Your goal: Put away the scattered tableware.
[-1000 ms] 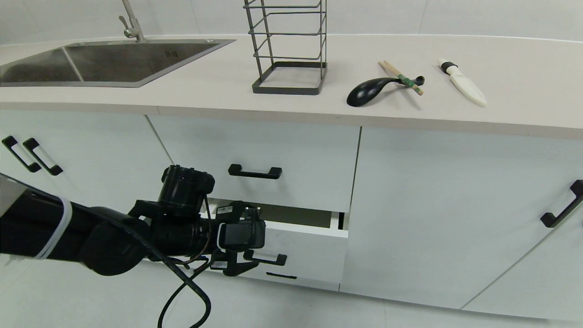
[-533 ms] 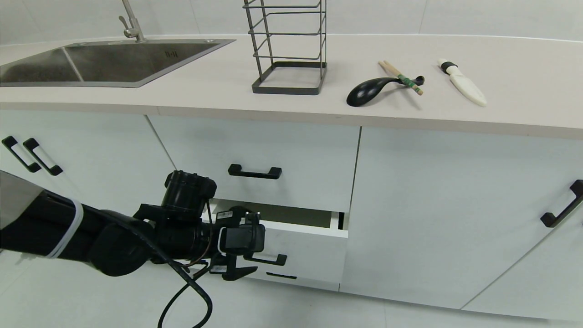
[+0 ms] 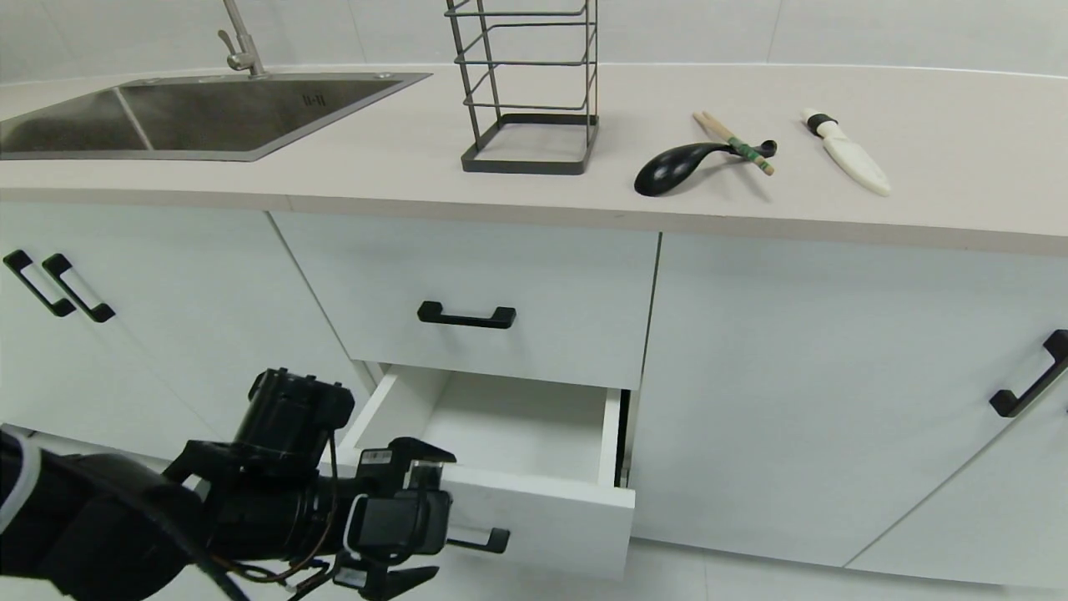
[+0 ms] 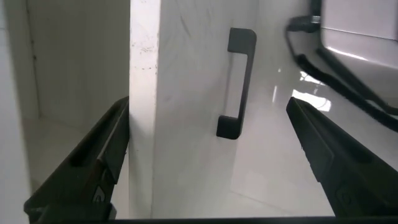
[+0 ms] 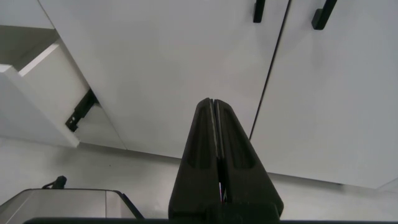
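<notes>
White drawer [image 3: 534, 509] stood open, its front and handle [image 3: 492, 539] between the wide-spread, empty left pincer [image 3: 421, 516]; the right pincer [image 5: 213, 106] was closed and empty. Risk: pulled away askew, a finger could snag the handle and jerk the drawer. Spoon [image 3: 676, 167], chopsticks [image 3: 734, 140] and knife [image 3: 847, 154] lay on the pale worktop [image 3: 334, 179], right of the rack [image 3: 526, 92]; white cabinets below.
</notes>
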